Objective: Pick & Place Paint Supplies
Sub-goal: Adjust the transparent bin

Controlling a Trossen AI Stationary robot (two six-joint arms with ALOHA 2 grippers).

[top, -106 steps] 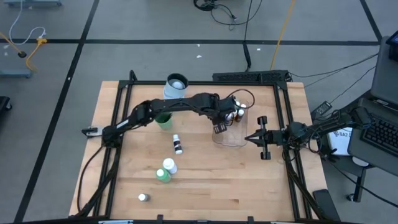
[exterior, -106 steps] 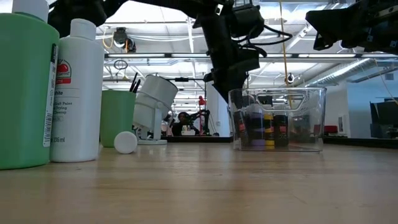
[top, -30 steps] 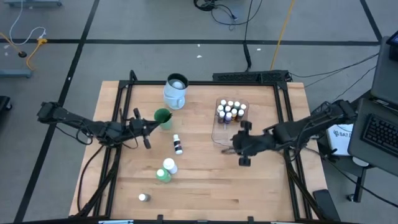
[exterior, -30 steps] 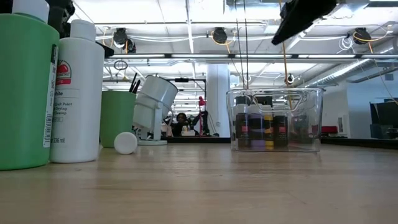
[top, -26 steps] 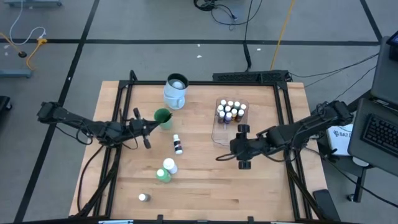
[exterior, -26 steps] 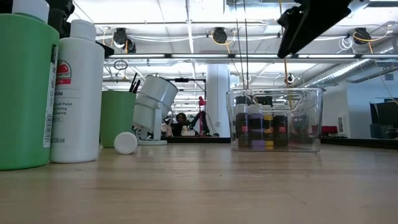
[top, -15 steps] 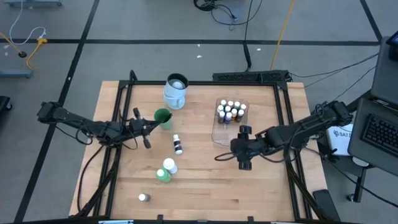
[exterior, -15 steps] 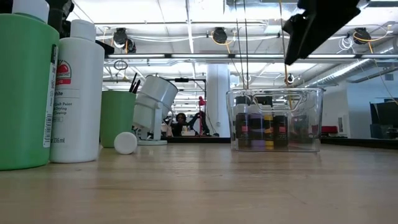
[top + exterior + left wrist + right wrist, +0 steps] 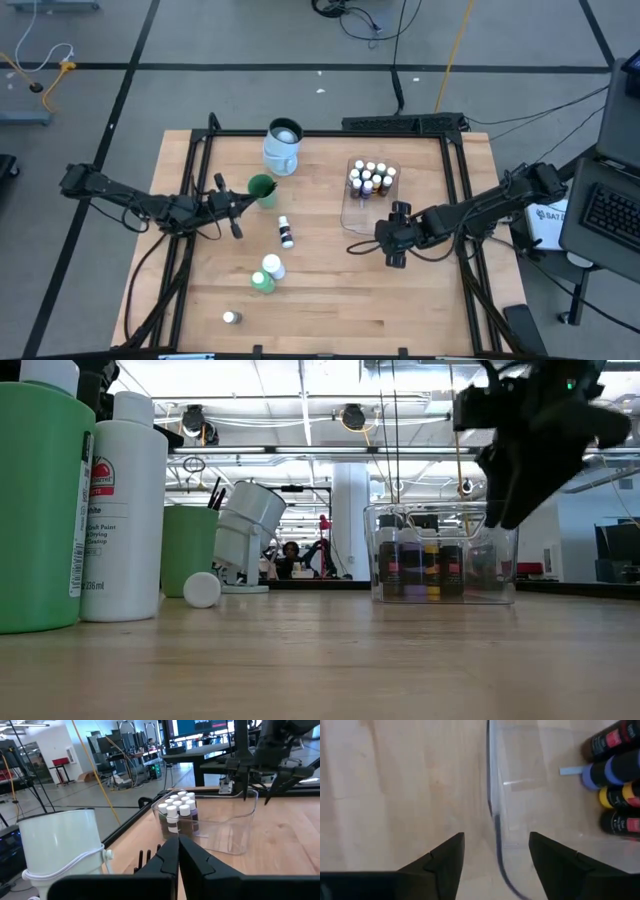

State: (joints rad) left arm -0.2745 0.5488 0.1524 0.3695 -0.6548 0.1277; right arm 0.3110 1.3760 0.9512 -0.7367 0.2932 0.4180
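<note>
**Right Gripper Spread Over the Tub Wall; Loose Bottles Remain on the Table**

The right gripper [image 9: 392, 240] hangs above the near corner of the clear tub [image 9: 356, 218], at roughly 3 o'clock from table centre. Its fingers [image 9: 445, 857] are spread wide and hold nothing; the tub wall runs between them. The left gripper [image 9: 228, 200] waits at 9 o'clock, just beside the green cup [image 9: 262, 188], with fingers pressed together on nothing.

A cluster of small white-capped bottles [image 9: 369, 178] already stands in the far end of the tub. Still outside it: a small dark bottle [image 9: 286, 232] near centre, the larger green bottle [image 9: 261, 281] and a white bottle [image 9: 272, 266] at 7 o'clock, and a tiny bottle [image 9: 230, 317] farther out that way.

Handling judgement: the small bottles look light, rigid and smooth-sided, so they are likely to tip or roll when nudged. A grasp across the body just below the cap appears safest.
</note>
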